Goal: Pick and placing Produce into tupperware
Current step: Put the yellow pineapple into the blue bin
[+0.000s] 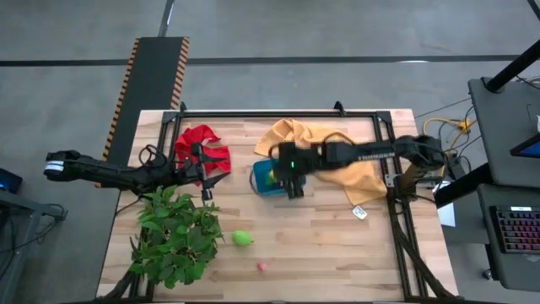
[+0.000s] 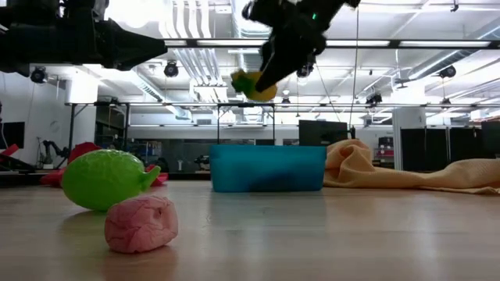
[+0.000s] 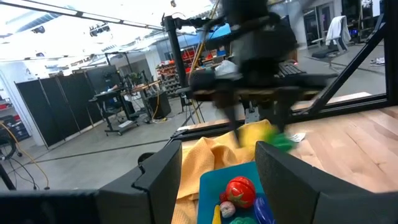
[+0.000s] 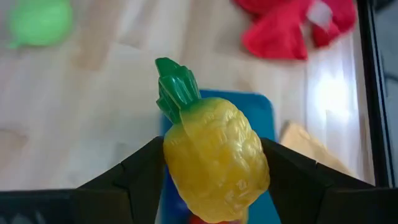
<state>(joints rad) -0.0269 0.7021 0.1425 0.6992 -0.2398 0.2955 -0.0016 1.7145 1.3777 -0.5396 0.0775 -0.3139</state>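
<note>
My right gripper hangs above the teal tupperware, shut on a yellow toy pineapple with a green crown. The tupperware stands on the table's middle and holds a red fruit with other small pieces. A light green fruit and a pink piece lie on the near part of the table. My left gripper waits open beside the red cloth, to the left of the tupperware. My right gripper pinches the pineapple by its yellow body, one finger on each side. The fingers come from above, slanting down. The pineapple is lifted clear over the tupperware, and its green crown sticks out past the fingertips.
A big leafy plant fills the near left of the table. A mustard-yellow cloth lies right of the tupperware under the right arm. A small white tag lies on the wood. A black frame rims the table's far edge and sides.
</note>
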